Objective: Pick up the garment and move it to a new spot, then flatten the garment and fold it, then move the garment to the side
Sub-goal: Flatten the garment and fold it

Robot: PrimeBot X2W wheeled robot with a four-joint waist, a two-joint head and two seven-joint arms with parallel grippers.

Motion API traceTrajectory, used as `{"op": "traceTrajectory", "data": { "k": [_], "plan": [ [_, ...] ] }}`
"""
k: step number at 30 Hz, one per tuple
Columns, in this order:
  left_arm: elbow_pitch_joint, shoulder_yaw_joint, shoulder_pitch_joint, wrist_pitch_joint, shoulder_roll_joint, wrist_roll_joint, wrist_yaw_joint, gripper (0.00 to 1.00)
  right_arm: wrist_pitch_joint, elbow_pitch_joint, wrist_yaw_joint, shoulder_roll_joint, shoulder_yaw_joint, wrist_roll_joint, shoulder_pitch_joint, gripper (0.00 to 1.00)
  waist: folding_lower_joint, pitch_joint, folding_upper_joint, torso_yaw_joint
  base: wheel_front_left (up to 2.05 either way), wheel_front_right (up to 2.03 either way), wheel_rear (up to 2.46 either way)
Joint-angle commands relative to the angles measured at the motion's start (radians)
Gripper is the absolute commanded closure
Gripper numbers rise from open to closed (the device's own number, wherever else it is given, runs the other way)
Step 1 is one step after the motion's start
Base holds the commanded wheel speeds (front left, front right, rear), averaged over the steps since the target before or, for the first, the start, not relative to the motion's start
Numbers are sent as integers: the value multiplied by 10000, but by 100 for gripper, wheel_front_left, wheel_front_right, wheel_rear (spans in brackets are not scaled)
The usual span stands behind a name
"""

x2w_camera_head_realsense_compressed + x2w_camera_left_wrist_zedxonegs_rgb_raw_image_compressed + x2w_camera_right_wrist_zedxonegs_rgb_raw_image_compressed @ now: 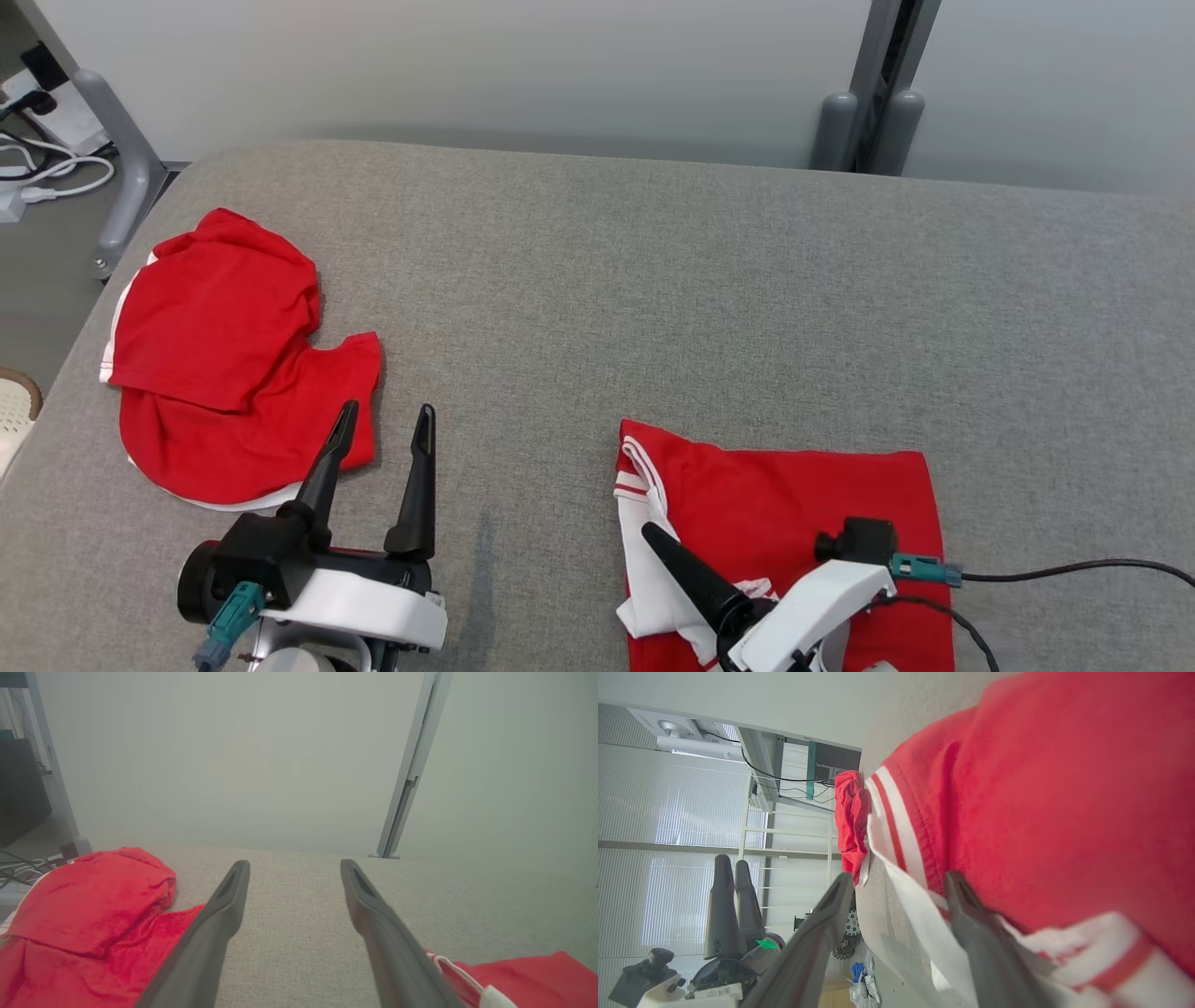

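While the crumpled garment point(215, 373) sits in a heap near the left edge of the table point(653, 261), the left gripper point(388, 411) hovers just to its right, fingers spread wide and holding nothing. One fingertip overlaps the heap's edge in the head view; whether it touches I cannot tell. Bare grey table lies between that gripper and the partly folded garment point(794, 495), which rests flat at the near right, a white striped trim point(642, 490) along its left side. The right gripper point(899, 879) is over that left side, pointing mostly leftward and partly away from the robot. In the right wrist view its fingers stand apart with the trim running between them, one finger against the red cloth and the other out past the edge; nothing looks pinched.

The folding does not look done yet, so the shift to the side probably comes later. For that, the partly folded garment lies directly under the right fingers and stretches off to their right. Its near edge is cut off by the frame, so its long axis is unsure. The right arm is plainly the nearer one.
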Motion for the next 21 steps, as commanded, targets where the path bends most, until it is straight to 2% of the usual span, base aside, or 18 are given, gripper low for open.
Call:
{"op": "traceTrajectory", "data": {
  "k": [1,8,13,16,21],
  "plan": [
    [24,10,21,-33,28,-70,62,0,-93,3,22,-66,172,106,-184,0,0,-27,0,50,0,0,0],
    [47,-81,81,-33,31,-130,101,0,-37,-339,22,-64,1017,552,-451,0,0,-139,0,137,0,0,0],
    [49,-91,124,-33,30,-167,154,0,-289,-711,22,-70,1306,469,-660,0,0,-227,0,144,0,0,0],
    [79,-47,160,-33,30,-168,166,0,-448,-823,22,-76,1213,367,-759,0,0,-331,0,105,0,0,0],
    [62,93,354,-33,30,-71,103,0,-623,-1006,22,-261,85,-142,-1133,0,0,-620,0,-123,0,0,0]
  ]
}}
